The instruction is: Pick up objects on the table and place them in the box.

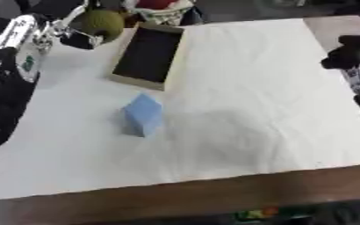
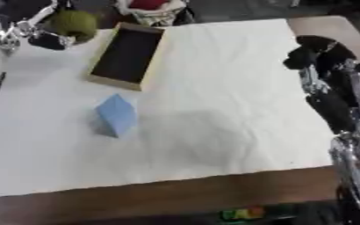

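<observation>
**A:** How far along is it?

**B:** Early, I'd judge. The box (image 1: 146, 55) looks empty: I see only a dark floor inside pale wooden walls. The blue block (image 1: 142, 114) sits on the worktop (image 1: 252, 110), near the box's front end but apart from it, and nothing touches it.

**A:** Is anything in hand?

**B:** The left hand (image 1: 81, 38) is at the far left corner, just beside the box, with its fingers curled round a green ball (image 1: 102, 23). That ball is beside the box, not over it, so it has not been dropped in.

**A:** And the other hand?

**B:** The right hand (image 2: 315, 52) is over the worktop's right edge, well apart from the block. It holds nothing. It's a dark lump, and I cannot tell whether the fingers are spread or curled.

**A:** So what is left?

**B:** As I read it, the ball has to go in and then the block.

**A:** What are the things like?

**B:** The ball is round, olive green and looks fuzzy or matt. The block is a pale blue slab with flat faces and sharp edges, resting on one face; it could be foam or painted wood. The box is a shallow, long tray. The worktop has a white, slightly creased sheet over it, with brown wood showing at the front. Behind the box stands a white bowl (image 1: 161, 14) with something red in it.
</observation>
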Controlling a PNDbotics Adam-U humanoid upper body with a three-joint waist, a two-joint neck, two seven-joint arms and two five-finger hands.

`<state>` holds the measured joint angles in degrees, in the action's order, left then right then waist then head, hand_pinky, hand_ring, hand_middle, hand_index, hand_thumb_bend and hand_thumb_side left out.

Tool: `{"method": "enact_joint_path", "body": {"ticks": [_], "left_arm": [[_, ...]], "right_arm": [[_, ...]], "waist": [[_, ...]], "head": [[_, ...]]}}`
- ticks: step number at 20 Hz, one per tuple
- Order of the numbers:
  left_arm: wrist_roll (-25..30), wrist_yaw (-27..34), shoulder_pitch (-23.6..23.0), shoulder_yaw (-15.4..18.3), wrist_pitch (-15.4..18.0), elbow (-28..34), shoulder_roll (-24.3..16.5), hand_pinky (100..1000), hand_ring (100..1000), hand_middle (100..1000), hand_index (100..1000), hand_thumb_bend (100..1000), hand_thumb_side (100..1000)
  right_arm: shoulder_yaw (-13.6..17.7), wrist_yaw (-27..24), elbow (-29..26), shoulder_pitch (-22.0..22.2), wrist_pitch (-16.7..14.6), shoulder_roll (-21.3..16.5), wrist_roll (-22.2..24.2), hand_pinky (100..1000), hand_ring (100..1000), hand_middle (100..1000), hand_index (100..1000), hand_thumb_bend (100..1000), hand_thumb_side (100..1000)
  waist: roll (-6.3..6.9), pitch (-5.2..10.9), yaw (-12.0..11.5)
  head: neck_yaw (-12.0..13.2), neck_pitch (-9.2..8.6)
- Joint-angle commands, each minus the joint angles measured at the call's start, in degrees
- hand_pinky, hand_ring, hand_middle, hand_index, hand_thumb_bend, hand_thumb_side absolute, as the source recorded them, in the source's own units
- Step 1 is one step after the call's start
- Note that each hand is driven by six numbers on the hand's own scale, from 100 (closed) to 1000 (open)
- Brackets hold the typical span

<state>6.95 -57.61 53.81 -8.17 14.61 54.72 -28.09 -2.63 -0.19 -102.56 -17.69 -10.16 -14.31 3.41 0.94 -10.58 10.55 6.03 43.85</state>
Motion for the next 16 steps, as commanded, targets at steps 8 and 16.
{"method": "enact_joint_path", "body": {"ticks": [8,16], "left_arm": [[-4.63,-4.36,1.61,-1.01,-0.4,-3.95,4.47,741,701,717,820,249,144],[-0.47,-1.27,0.98,-0.44,-0.01,-1.72,2.16,798,789,817,897,365,349]], "right_arm": [[-0.11,-0.66,-0.53,-0.89,-0.03,-0.34,0.3,677,623,581,759,100,513],[0.07,-0.55,-0.5,-0.76,-0.03,-0.45,0.15,677,623,581,759,100,513]], "waist": [[-0.13,0.51,0.89],[-0.11,0.58,0.45]], "head": [[0.47,0.27],[0.11,0.27]]}}
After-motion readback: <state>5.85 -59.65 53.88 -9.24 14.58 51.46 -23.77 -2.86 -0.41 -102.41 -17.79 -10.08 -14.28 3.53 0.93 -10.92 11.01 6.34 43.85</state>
